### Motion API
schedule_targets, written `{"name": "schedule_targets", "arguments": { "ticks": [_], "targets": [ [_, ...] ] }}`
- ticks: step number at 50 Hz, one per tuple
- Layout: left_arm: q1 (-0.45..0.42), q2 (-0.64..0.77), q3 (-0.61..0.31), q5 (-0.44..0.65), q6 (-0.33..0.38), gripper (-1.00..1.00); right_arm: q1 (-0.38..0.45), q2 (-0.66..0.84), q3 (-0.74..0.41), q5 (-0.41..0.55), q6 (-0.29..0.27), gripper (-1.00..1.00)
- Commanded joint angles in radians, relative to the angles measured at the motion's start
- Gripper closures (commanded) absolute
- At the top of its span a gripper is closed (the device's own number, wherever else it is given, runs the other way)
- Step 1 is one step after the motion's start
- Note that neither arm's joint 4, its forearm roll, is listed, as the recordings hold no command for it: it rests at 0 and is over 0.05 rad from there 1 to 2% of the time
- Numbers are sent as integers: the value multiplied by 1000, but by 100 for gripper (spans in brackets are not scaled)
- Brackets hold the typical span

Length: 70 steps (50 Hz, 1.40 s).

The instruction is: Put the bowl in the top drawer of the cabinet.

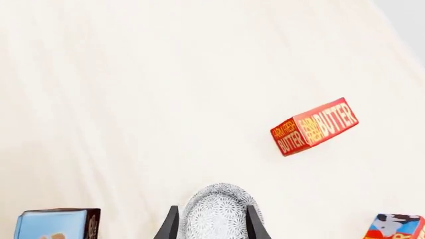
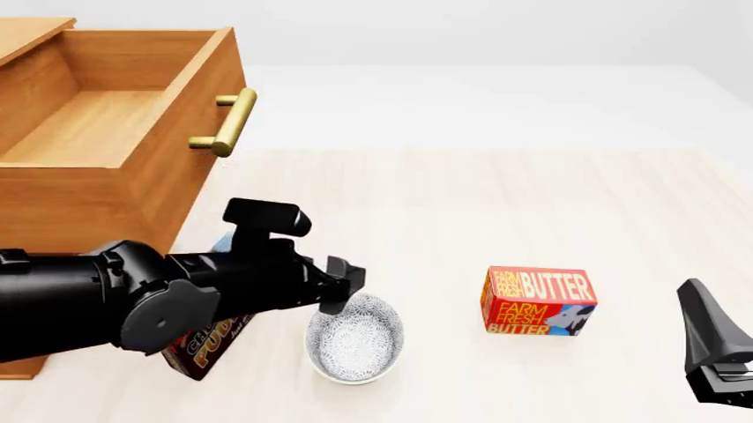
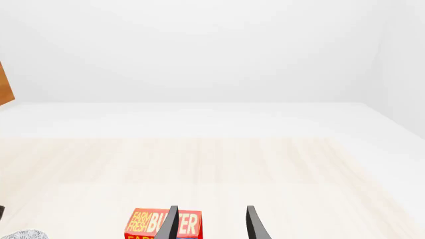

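Open above the speckled bowl (image 2: 355,338) are the left pincer's (image 1: 212,223) two fingers, with the bowl seen sitting on the desk (image 2: 471,220) left of the butter box (image 2: 538,302). Pulled out and seen from above at the upper left is the top drawer (image 2: 118,115) of the cabinet (image 2: 70,203), brass handle (image 2: 229,123) facing right. Parted and holding nothing is the right pincer (image 3: 211,223), low at the desk's right edge.

Bright, even, sharp renders; shadows soft and faint.
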Motion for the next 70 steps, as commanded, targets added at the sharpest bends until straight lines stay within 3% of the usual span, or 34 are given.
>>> {"name": "schedule_targets", "arguments": {
  "ticks": [1, 28, 70],
  "targets": [
    [5, 50, 8, -39, -19, -100, 0, -1, 0, 0, 0, -100],
    [46, 146, 13, -91, -28, -100, 0, -1, 0, 0, 0, -100],
    [7, 268, 33, -159, -95, -100, 0, -1, 0, 0, 0, -100]
  ]
}}
